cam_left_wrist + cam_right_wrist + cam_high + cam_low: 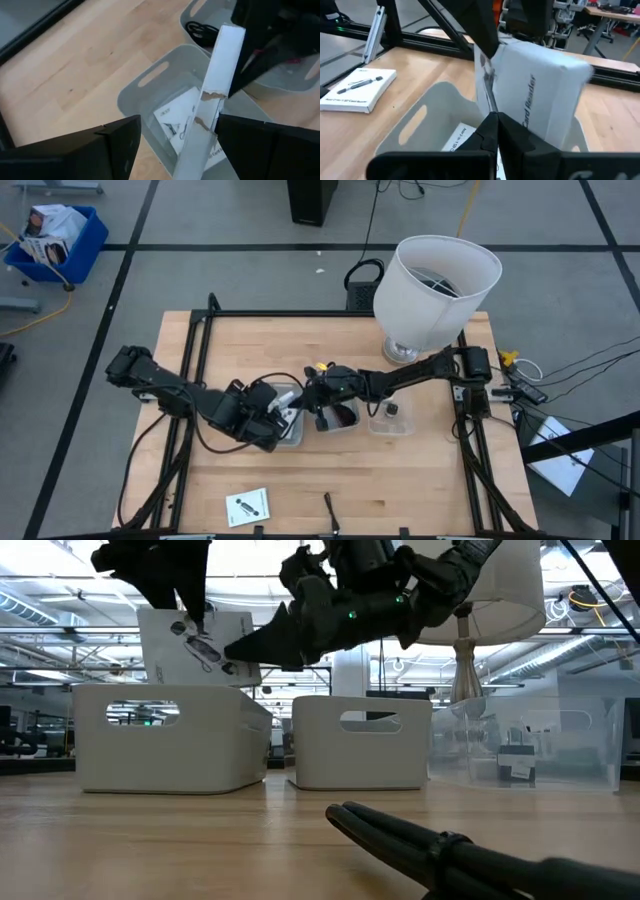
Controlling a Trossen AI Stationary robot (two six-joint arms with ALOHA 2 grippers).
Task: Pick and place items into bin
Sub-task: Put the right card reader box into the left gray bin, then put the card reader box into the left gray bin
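Observation:
A white card-reader box stands on end, tilted, over the left white bin, with its lower end behind the bin rim. My left gripper is open, a finger on each side of the box's upper end. My right gripper is shut and points at the box from the table's right. Another white card lies flat in that bin. A third card and a folded, tied black cable lie near the table's near edge. The cable bundle is in the middle bin and a tiny black cube in the clear bin. My left gripper comes from above, with the box's upper end between its fingers. One finger lies against a broad face and a gap shows on the other side. My right gripper has its shut tips level at the box's near edge; whether they touch it I cannot tell.
Three bins stand in a row mid-table: left white, middle white and clear. The large white lampshade stands at the far right. Both arms cross above the bins. Bare wood lies toward the near edge.

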